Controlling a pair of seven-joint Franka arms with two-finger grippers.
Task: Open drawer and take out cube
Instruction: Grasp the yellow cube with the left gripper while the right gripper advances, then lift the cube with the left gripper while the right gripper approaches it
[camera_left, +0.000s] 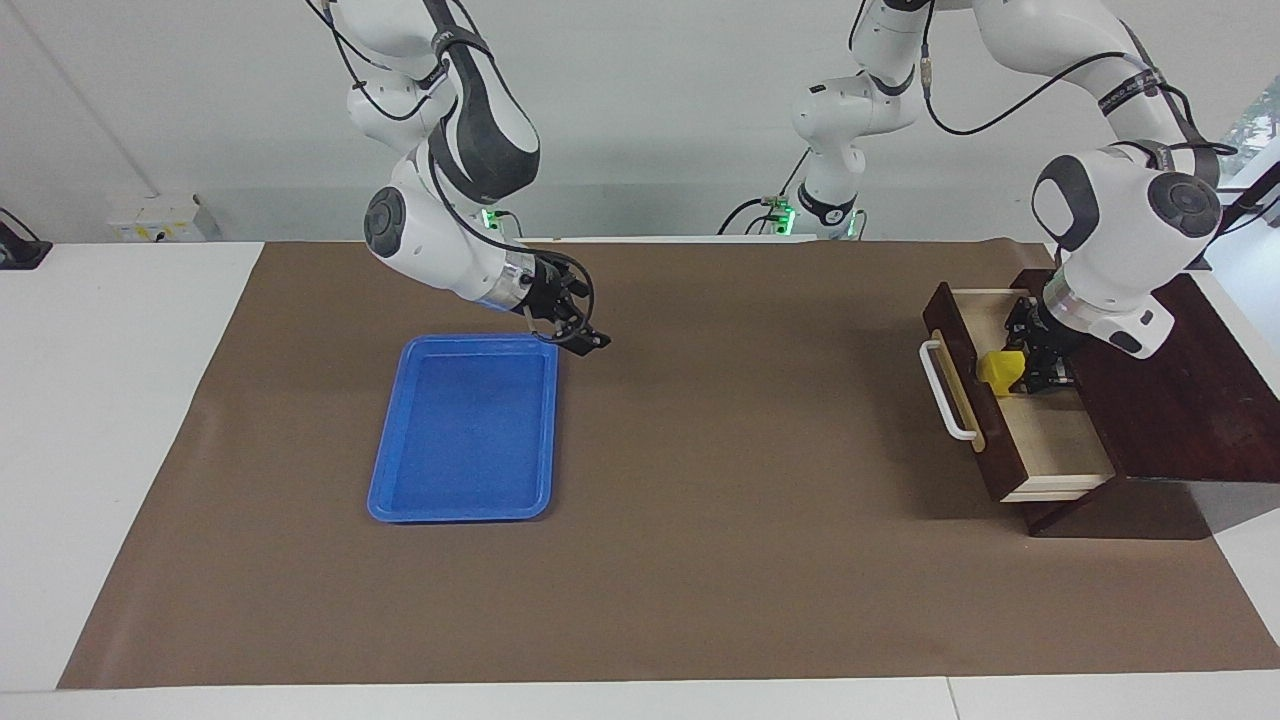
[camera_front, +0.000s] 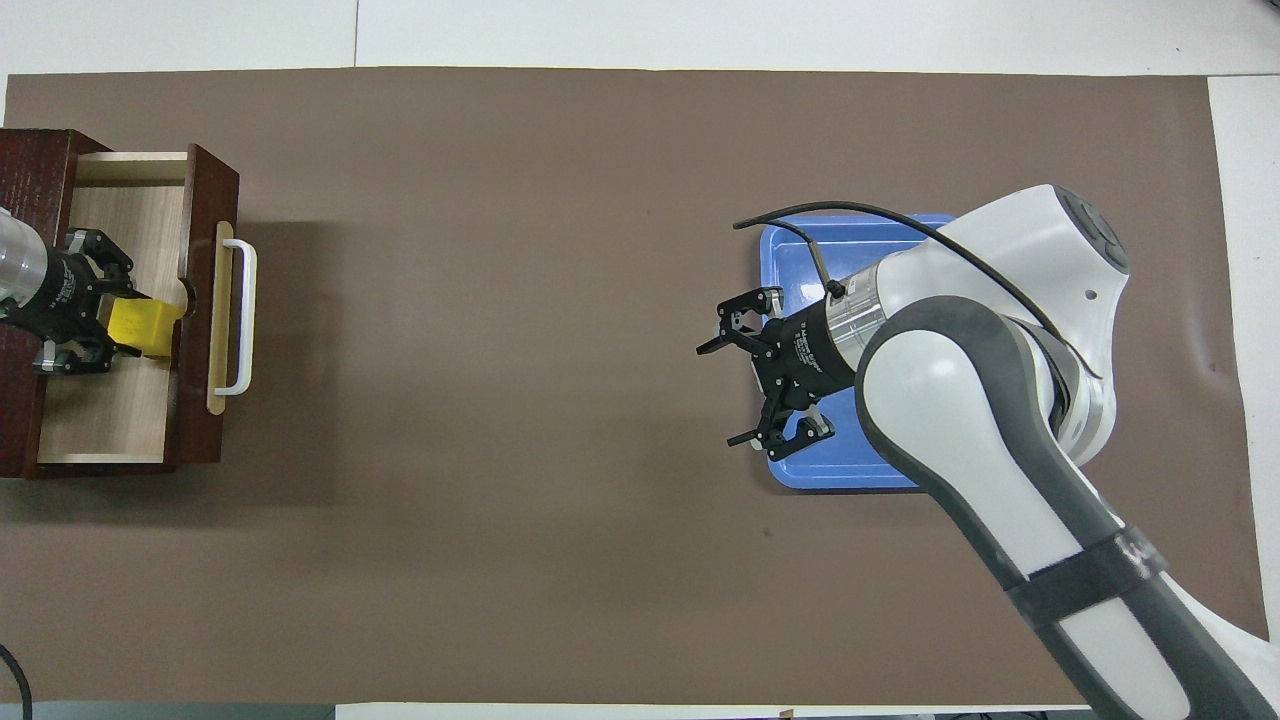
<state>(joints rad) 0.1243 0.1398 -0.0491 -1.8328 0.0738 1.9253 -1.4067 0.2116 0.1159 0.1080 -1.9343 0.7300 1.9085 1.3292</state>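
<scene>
The drawer (camera_left: 1050, 450) of the dark wooden cabinet (camera_left: 1190, 400) stands pulled open at the left arm's end of the table, with its white handle (camera_left: 945, 392) toward the table's middle. It also shows in the overhead view (camera_front: 110, 420). My left gripper (camera_left: 1018, 373) is shut on the yellow cube (camera_left: 1000, 368) and holds it on the drawer's pale floor, close to the drawer front. The overhead view shows the cube (camera_front: 140, 325) between the fingers of this gripper (camera_front: 125, 323). My right gripper (camera_left: 585, 335) is open and empty, in the air over the mat beside the blue tray.
A flat blue tray (camera_left: 465, 430) lies on the brown mat (camera_left: 720, 560) at the right arm's end; in the overhead view (camera_front: 800, 260) the right arm covers much of it. Bare mat lies between the tray and the drawer.
</scene>
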